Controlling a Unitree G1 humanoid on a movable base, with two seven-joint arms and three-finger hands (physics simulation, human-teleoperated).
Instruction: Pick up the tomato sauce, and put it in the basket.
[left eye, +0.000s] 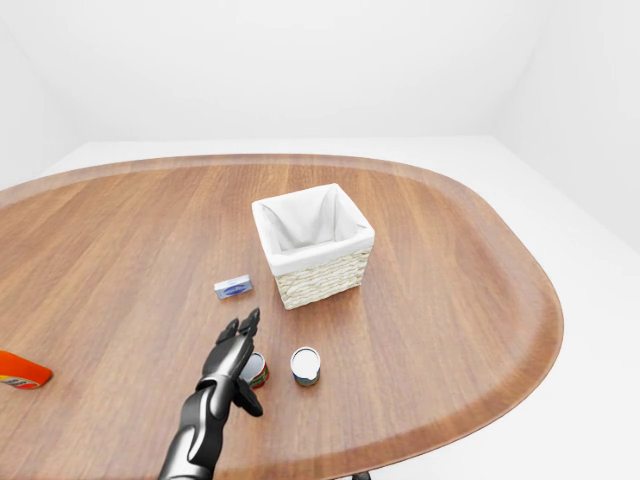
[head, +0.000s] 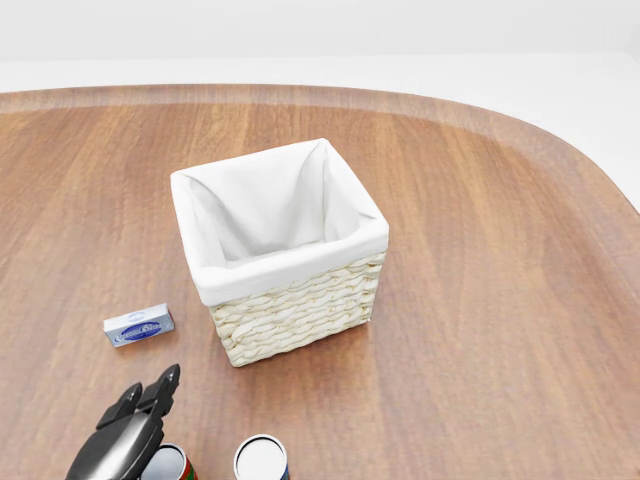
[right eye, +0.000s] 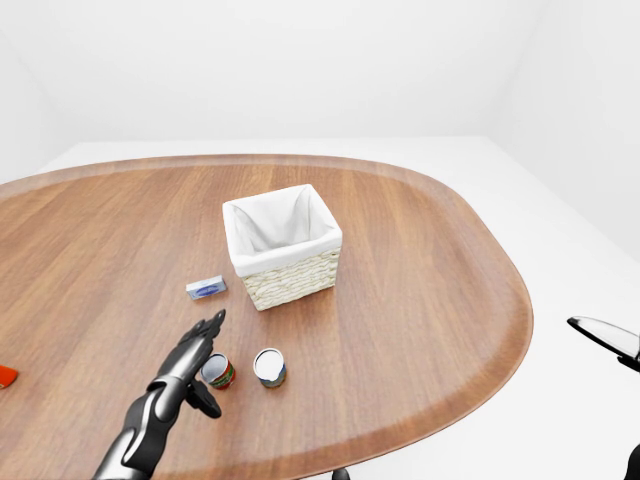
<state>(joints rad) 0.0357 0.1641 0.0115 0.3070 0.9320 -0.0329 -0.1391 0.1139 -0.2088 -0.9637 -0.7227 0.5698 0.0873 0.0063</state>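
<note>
My left hand (left eye: 236, 352) has its fingers (left eye: 247, 324) stretched out and spread, gripping nothing; one finger hangs down beside the red-labelled can (right eye: 218, 372), which I take for the tomato sauce. In the right-eye view the hand sits just at nine o'clock of that can, partly over its edge, and whether it touches I cannot tell. The can stands upright on the wooden table (left eye: 450, 300), pale top showing, red and green on its side. Just at three o'clock of it stands a second can (left eye: 305, 365) with a white top and darker label, apart from the first. At twelve o'clock of my hand lies a small blue-and-white box (head: 139, 326), flat on the table. Beyond it, around one o'clock, is the wicker basket (head: 300, 305) with its white cloth lining. An orange thing (left eye: 20, 370) lies far off at nine o'clock. Of my right hand (right eye: 608, 338) I see only a dark sliver at the right-eye view's right edge; its fingers I cannot judge.
</note>
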